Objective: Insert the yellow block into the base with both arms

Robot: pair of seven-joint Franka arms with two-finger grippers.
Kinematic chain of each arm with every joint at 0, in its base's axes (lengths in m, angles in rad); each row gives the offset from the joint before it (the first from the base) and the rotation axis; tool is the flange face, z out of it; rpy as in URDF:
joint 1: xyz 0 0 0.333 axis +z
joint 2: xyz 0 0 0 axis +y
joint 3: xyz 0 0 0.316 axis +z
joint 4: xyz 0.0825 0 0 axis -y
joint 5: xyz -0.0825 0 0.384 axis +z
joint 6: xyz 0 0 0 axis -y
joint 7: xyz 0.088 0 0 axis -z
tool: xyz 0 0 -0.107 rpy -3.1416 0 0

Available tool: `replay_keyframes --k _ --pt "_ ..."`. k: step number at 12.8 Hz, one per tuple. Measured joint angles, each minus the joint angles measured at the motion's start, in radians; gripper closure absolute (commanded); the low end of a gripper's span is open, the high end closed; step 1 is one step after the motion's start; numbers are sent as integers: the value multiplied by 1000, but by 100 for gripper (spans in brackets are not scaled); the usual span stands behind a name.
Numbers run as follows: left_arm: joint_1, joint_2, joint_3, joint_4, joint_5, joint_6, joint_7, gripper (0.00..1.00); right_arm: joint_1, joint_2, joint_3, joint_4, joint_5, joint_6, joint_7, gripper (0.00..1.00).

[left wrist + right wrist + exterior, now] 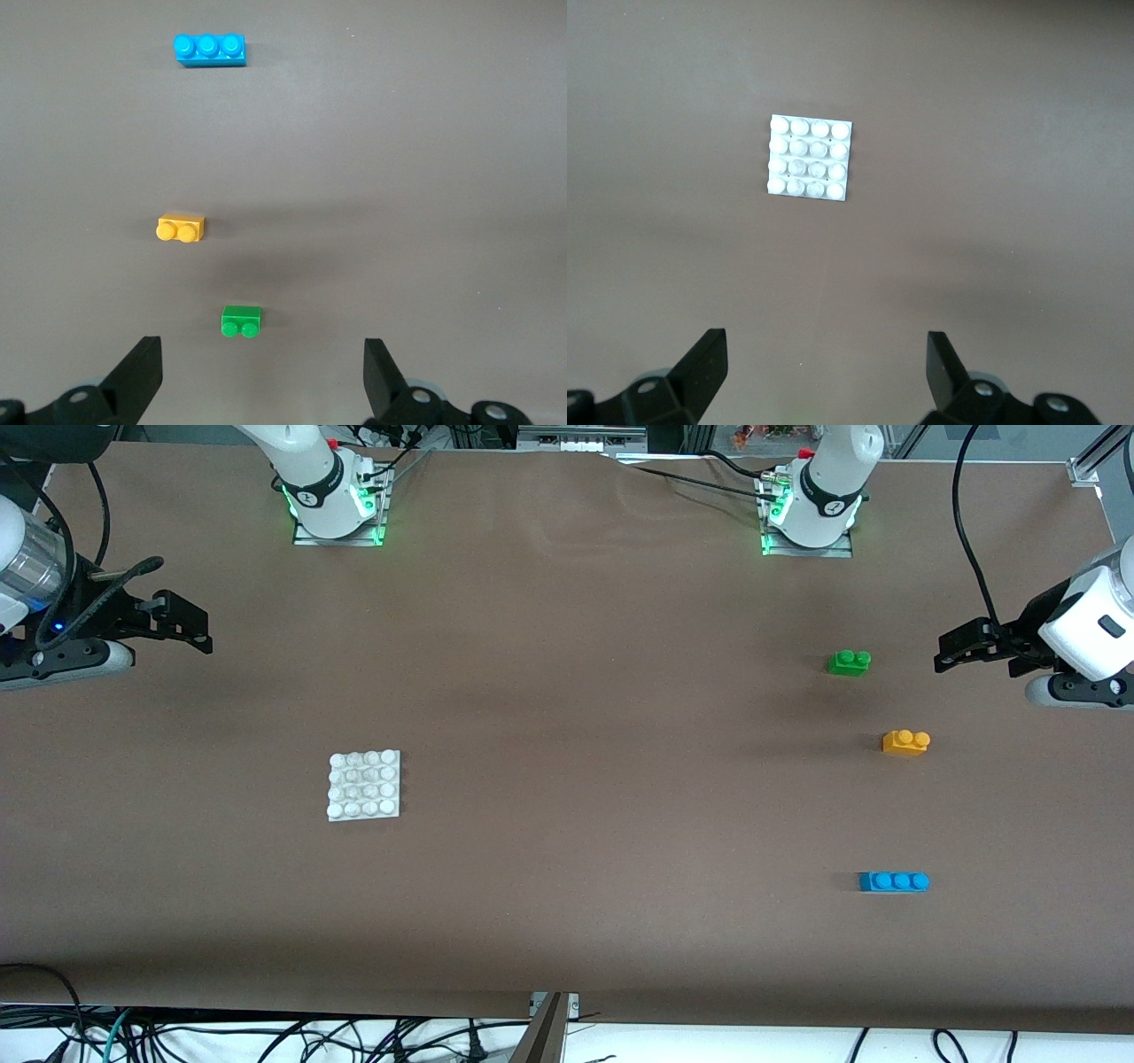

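The yellow block (905,742) lies on the brown table toward the left arm's end; it also shows in the left wrist view (181,228). The white studded base (364,785) lies flat toward the right arm's end and shows in the right wrist view (809,158). My left gripper (961,646) is open and empty, up in the air at the table's end, near the green brick; its fingers frame bare table (263,354). My right gripper (190,624) is open and empty, up in the air at its own end of the table (826,350), apart from the base.
A green two-stud brick (849,662) lies farther from the front camera than the yellow block and shows in the left wrist view (241,321). A blue three-stud brick (893,881) lies nearer to the camera (209,49). Cables hang along the table's near edge.
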Motion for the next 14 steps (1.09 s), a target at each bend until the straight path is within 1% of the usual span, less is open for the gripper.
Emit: replay_keyframes --k 10,12,14 --pt "0 0 0 0 0 0 0 0 1 6 2 -6 14 12 0 1" --pt "0 0 0 0 0 0 0 0 1 16 2 -41 17 56 0 1" --pt "0 0 0 0 0 0 0 0 2 42 3 -100 19 138 0 1"
